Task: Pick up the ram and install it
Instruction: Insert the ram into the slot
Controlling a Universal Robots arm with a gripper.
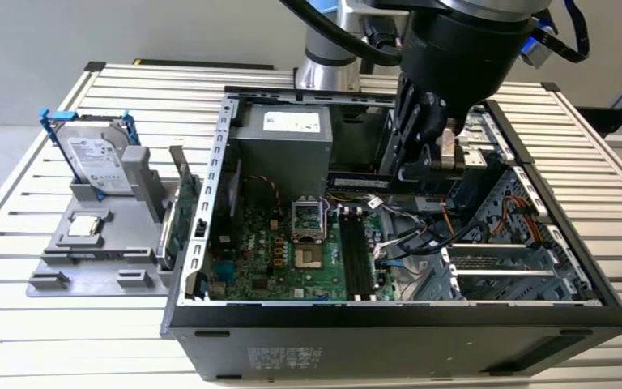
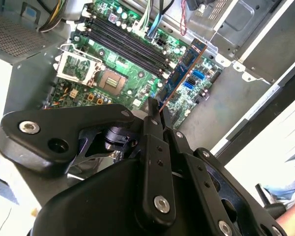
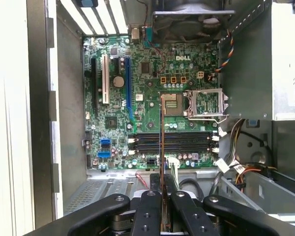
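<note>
The ram [image 1: 356,182] is a thin bluish-green stick with dark chips, and my gripper [image 1: 417,168] is shut on the middle of it. It hangs level inside the open computer case [image 1: 398,324], above the motherboard [image 1: 279,259] and apart from it. The black memory slots [image 1: 356,259] lie below it, nearer the case's front wall. In the second wrist view the ram [image 2: 184,69] juts out from between the fingertips of the gripper [image 2: 155,112], beside the slots [image 2: 125,39]. The first wrist view has the ram [image 3: 161,142] edge-on, crossing the slots [image 3: 187,142].
A silver hard drive with blue rails [image 1: 95,158] and a green expansion card [image 1: 187,211] stand in a grey holder [image 1: 95,251] at the exterior view's left. Inside the case are the power supply [image 1: 284,142], the CPU socket [image 1: 305,219] and loose cables [image 1: 430,235].
</note>
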